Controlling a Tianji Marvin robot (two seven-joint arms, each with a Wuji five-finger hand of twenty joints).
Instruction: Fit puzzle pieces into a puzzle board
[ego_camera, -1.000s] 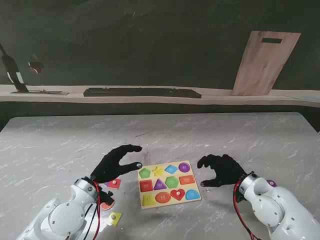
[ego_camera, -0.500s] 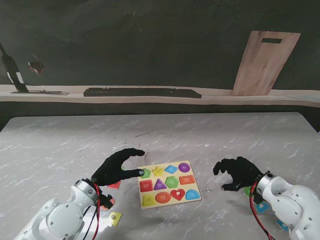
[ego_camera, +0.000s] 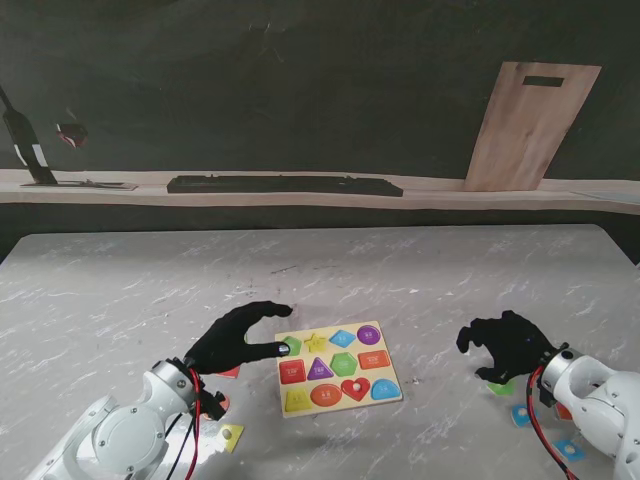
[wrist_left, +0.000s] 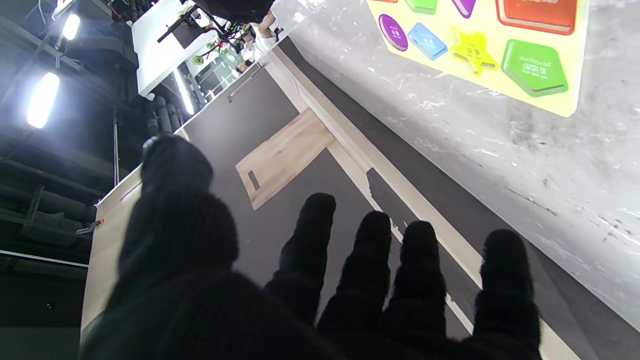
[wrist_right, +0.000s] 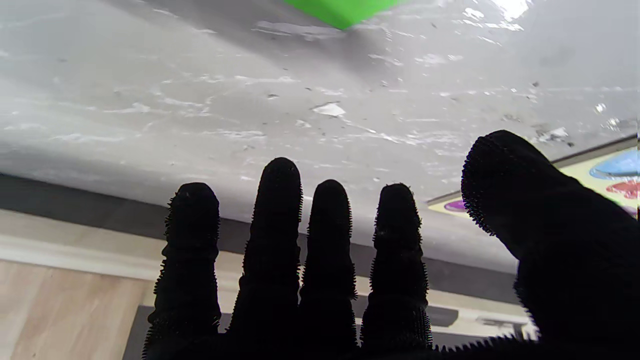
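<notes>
The yellow puzzle board (ego_camera: 306, 357) lies in front of me with several coloured shapes seated in it. My left hand (ego_camera: 240, 338) hovers at its left side, open, with the thumb tip by the green pentagon (ego_camera: 290, 346). In the left wrist view the board (wrist_left: 574, 60) shows the pentagon (wrist_left: 534, 69), a yellow star (wrist_left: 470, 50) and a blue rhombus (wrist_left: 426, 41) beyond my spread hand (wrist_left: 300, 280). My right hand (ego_camera: 505, 345) is open to the right of the board, just over a loose green piece (ego_camera: 497, 385). The right wrist view shows that piece (wrist_right: 345, 7) and empty fingers (wrist_right: 280, 240).
Loose pieces lie near my right wrist: a blue one (ego_camera: 521, 414) and another blue one (ego_camera: 570, 450). By my left arm lie a red piece (ego_camera: 228, 372), an orange piece (ego_camera: 215, 405) and a yellow piece (ego_camera: 230, 435). A wooden board (ego_camera: 530, 125) leans on the back wall.
My right hand has drawn away from the board's right edge, moving right to the loose pieces. My left hand has edged right, its thumb now at the board's far left corner.
</notes>
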